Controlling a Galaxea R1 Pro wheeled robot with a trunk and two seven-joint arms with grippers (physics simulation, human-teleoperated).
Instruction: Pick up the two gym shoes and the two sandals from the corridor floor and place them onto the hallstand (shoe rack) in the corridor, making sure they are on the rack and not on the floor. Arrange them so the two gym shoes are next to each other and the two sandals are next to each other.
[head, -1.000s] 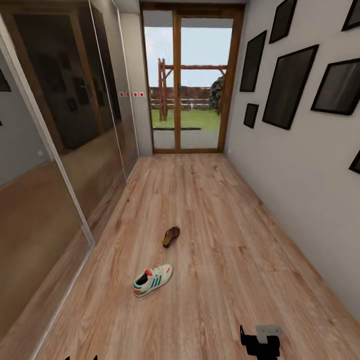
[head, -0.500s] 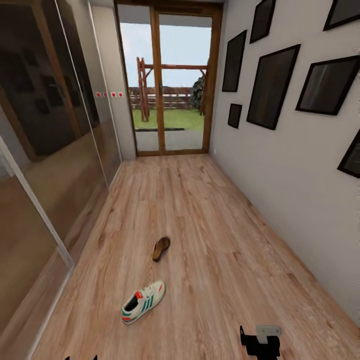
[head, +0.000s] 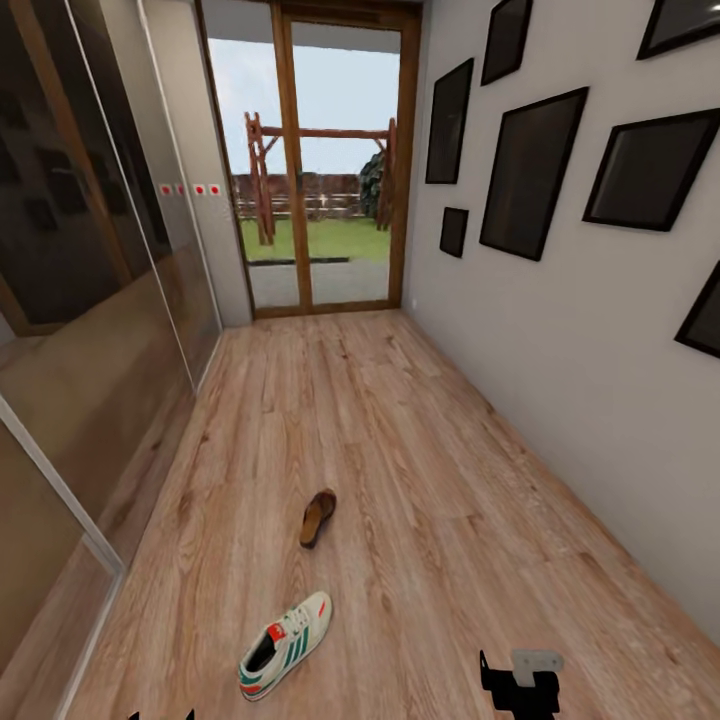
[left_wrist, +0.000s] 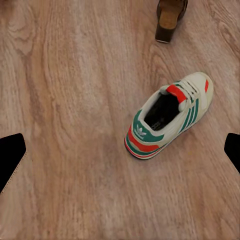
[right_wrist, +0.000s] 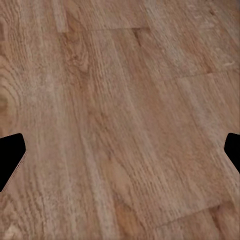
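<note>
One gym shoe (head: 285, 645), white with green stripes and a red tongue patch, lies on the corridor floor (head: 420, 480) just ahead of me, left of centre. One brown sandal (head: 317, 517) lies a little farther down the corridor. The left wrist view looks down on the same gym shoe (left_wrist: 170, 117), with the sandal (left_wrist: 170, 17) beyond it. My left gripper (left_wrist: 121, 154) hangs open above the floor, apart from the shoe. My right gripper (right_wrist: 121, 152) is open over bare planks, and its body (head: 520, 685) shows low in the head view. The hallstand is out of view.
Mirrored sliding doors (head: 90, 330) run along the left side. The right wall (head: 560, 330) carries several dark picture frames. A wood-framed glass door (head: 310, 200) closes the far end. Wide floor lies to the right of the shoes.
The camera has moved forward down the corridor and swung slightly right. The gym shoe and sandal now sit lower and nearer in the picture; they themselves have not moved. Grippers unchanged.
</note>
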